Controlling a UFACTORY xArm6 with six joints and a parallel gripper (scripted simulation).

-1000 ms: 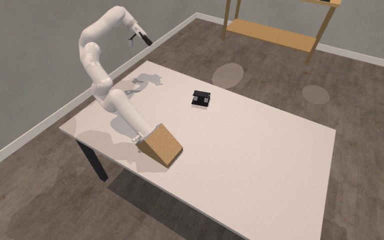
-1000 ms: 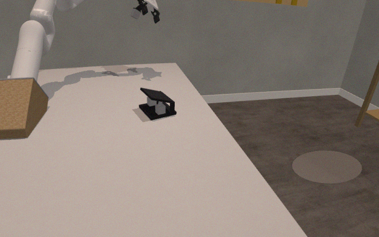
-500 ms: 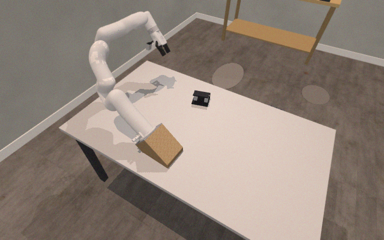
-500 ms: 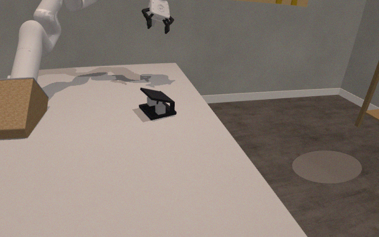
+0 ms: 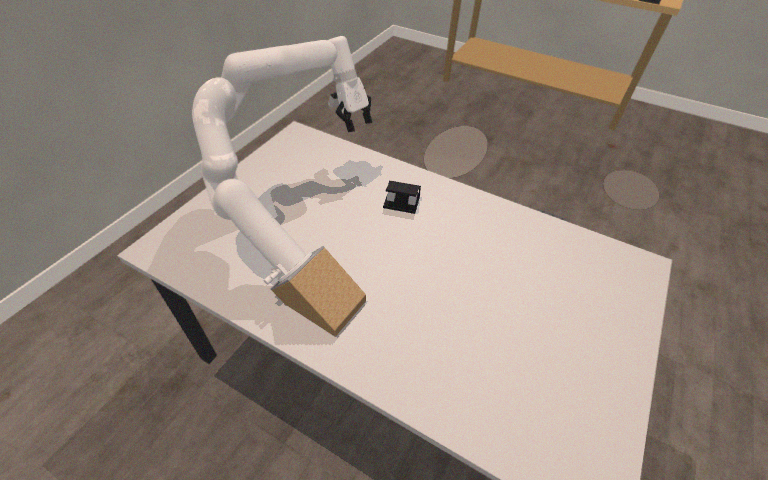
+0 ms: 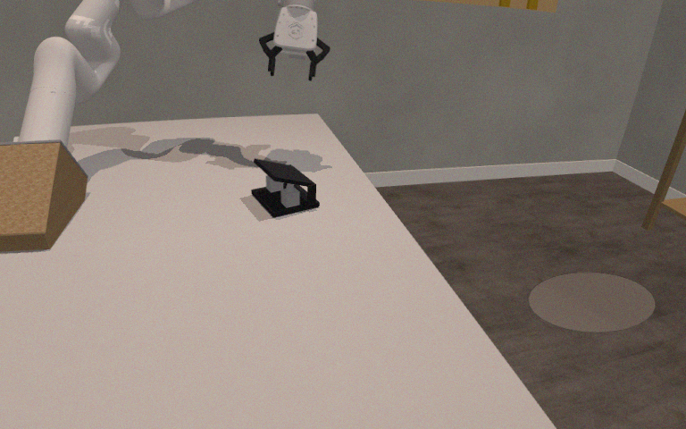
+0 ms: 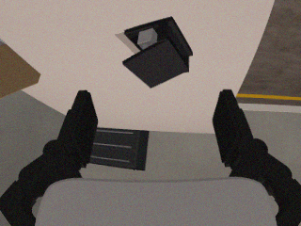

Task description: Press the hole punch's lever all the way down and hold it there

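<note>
A black hole punch (image 5: 402,198) stands upright on the white table, toward its far side. Its lever (image 6: 284,172) is raised at a slant over a grey body and black base. It also shows in the wrist view (image 7: 157,51), ahead of the fingers. My gripper (image 5: 355,117) hangs high in the air near the table's far edge, well above the punch and off to one side of it. In the exterior view the gripper (image 6: 292,68) points down with fingers spread wide and nothing between them. It touches nothing.
The arm's wooden base block (image 5: 320,289) sits on the table's near left part. A wooden shelf (image 5: 555,62) stands on the floor beyond the table. The table's far edge lies close behind the punch.
</note>
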